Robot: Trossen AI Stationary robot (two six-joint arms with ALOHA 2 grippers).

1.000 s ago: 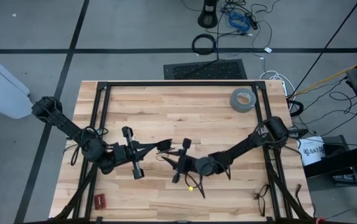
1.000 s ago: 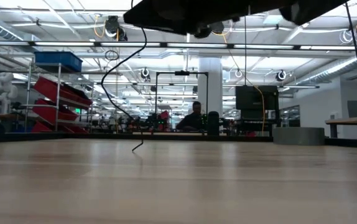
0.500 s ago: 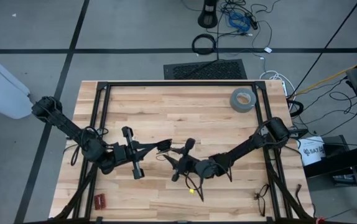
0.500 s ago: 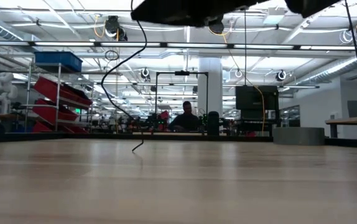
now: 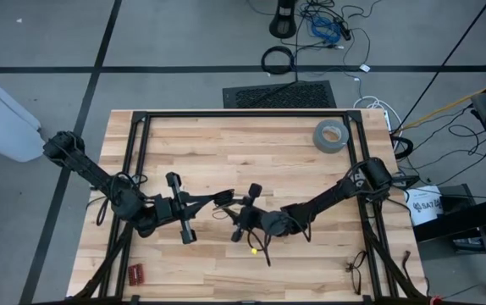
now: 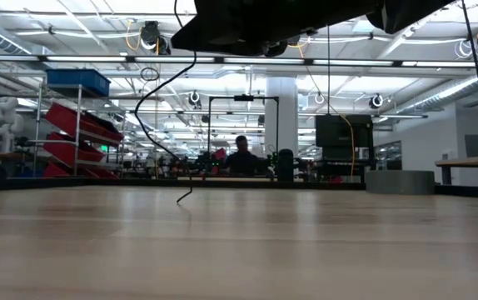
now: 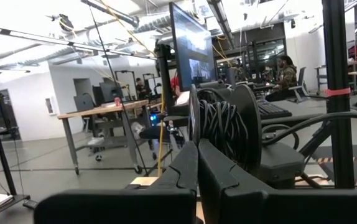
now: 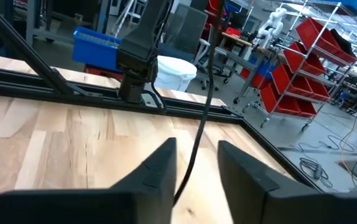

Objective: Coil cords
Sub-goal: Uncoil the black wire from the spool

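Note:
The cord (image 8: 204,93) is a thin black wire. In the low view it (image 6: 151,92) hangs from above in a curve, its loose end resting on the wooden table (image 6: 239,242). My left gripper (image 5: 205,200) is shut above the table's middle; its fingers (image 7: 197,149) are closed together. My right gripper (image 5: 239,216) faces it from the right and is open, with the cord running up between its two fingers (image 8: 160,165). I cannot tell whether it touches them. A small yellow-green spot (image 5: 254,251) shows on the wire under the right arm. My left gripper is shut on the rim of a spool of the cord, which hangs slack below it down to the table. The closed fingers (image 7: 188,165) hide the place of contact.
A grey tape roll (image 5: 330,135) lies at the far right of the table. A small red thing (image 5: 135,273) sits near the front left corner. Black frame rails (image 5: 243,114) run round the tabletop. Loose black wire (image 5: 357,267) lies at the front right. A person (image 6: 241,154) sits far behind.
My right gripper has edged a little toward the table's far side, with the cord still between its fingers. The hanging curve of cord and its end on the table stay where they were.

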